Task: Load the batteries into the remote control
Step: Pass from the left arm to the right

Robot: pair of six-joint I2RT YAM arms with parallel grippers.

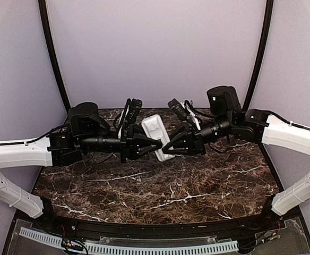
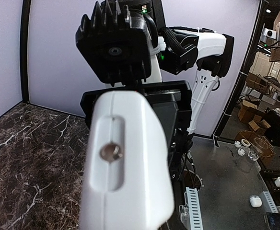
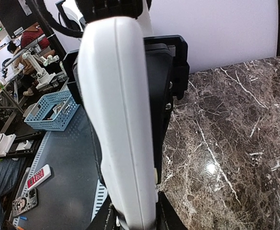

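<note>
Your two arms meet mid-air over the marble table (image 1: 160, 186), and the remote (image 1: 156, 133) hangs between them, clear of the top. Your left gripper (image 1: 154, 143) pinches its lower end from the left. Your right gripper (image 1: 168, 147) is open around the same end from the right, with its dark fingers (image 3: 107, 221) either side of the white body. In your left wrist view, the remote's long slot (image 2: 112, 158) faces the camera, with a small metal contact (image 2: 110, 152) inside it.
</note>
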